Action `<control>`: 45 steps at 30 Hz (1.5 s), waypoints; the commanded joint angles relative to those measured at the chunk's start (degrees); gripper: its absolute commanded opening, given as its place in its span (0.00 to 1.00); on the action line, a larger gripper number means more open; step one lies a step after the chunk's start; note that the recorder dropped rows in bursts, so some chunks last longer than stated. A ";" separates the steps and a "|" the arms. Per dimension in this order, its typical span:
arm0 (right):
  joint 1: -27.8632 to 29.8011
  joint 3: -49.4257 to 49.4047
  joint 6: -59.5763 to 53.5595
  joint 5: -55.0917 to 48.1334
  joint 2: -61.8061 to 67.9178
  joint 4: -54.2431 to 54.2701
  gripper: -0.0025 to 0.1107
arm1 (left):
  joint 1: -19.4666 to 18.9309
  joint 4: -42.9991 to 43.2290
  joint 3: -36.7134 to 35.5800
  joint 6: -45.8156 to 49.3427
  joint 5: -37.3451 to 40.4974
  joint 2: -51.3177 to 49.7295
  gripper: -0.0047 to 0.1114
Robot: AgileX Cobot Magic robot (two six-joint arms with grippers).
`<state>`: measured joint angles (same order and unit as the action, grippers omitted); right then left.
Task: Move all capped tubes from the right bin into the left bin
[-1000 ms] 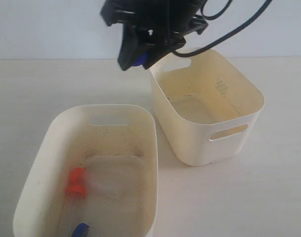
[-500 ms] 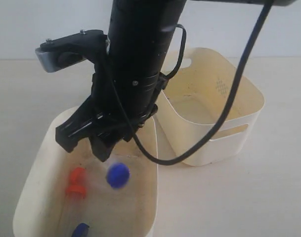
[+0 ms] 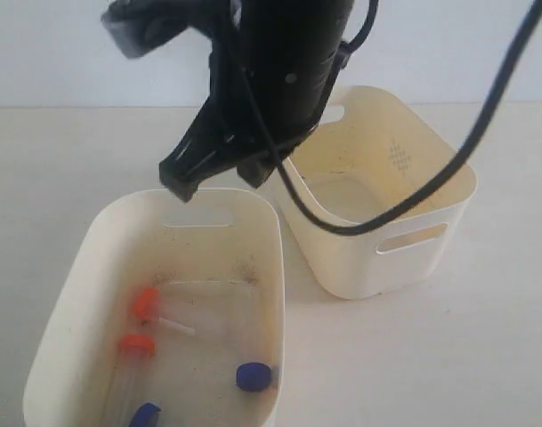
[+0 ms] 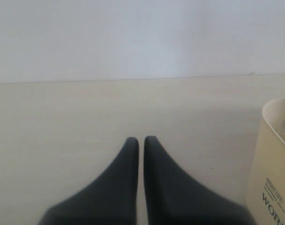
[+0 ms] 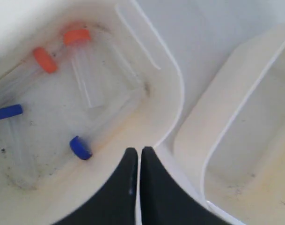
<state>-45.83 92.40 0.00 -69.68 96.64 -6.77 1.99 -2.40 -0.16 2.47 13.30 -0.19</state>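
Note:
All four capped tubes lie on the floor of the left bin (image 3: 275, 267): two orange caps (image 3: 146, 302) (image 3: 135, 344) and two blue caps (image 3: 254, 376) (image 3: 145, 414). The right wrist view shows the same tubes, with orange caps (image 5: 76, 35) (image 5: 44, 60) and blue caps (image 5: 7, 111) (image 5: 80, 147). My right gripper (image 5: 137, 150) is shut on nothing. It hangs above the left bin's far rim (image 5: 177, 89), and its arm (image 3: 279, 71) reaches across the middle. The right bin (image 3: 448, 191) holds no tubes. My left gripper (image 4: 139, 139) is shut and empty over bare table.
The two bins stand close together on a pale tabletop (image 3: 448, 356), with a narrow gap between them. The arm's black cable (image 3: 431, 191) loops over the right bin. A cream bin wall with a printed label (image 4: 273, 168) shows at the edge of the left wrist view.
My right gripper carried a blue-capped tube from the right bin, dropped it into the left bin, then rose and shut. That tube now lies near the bin's front right.

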 commanded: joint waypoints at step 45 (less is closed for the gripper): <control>10.18 0.21 13.80 16.77 -38.25 -8.45 0.03 | -0.04 0.10 0.16 -0.48 -0.29 0.19 0.08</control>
<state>-41.04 92.40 12.85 -58.00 60.77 -20.90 1.99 -2.40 -0.16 2.47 13.30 -0.19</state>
